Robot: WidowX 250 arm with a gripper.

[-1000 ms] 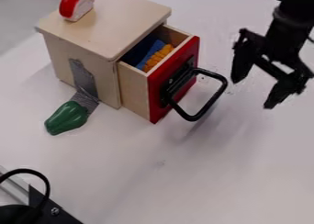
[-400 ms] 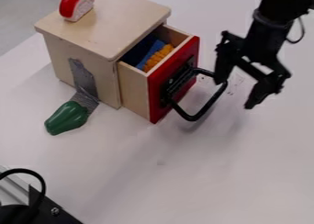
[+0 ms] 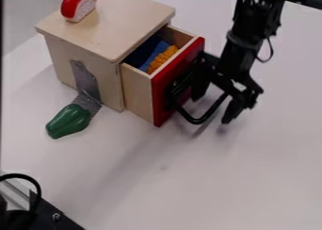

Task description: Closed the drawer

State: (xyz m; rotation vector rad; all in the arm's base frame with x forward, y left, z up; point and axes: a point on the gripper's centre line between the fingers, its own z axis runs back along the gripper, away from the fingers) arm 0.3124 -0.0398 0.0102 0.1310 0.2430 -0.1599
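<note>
gripper [image 3: 213, 107] at handle [image 3: 198, 121], green toy [image 3: 68, 121] beside cabinet [image 3: 113, 24]

- Bright, soft light over the pale table [image 3: 264, 177]; the wooden cabinet's [image 3: 119, 24] top is lighter than its side, suggesting light from above;
- diffuse shadows under the handle [image 3: 202, 119] and gripper [image 3: 211, 111]; a faint, broad one slants toward the lower left;
- the inside of the drawer [image 3: 138, 93] is dim; small glints on the green pepper [image 3: 69, 121];
- the black arm [image 3: 244, 40] shows little surface detail;
- a thin dark strip down the left edge.
</note>
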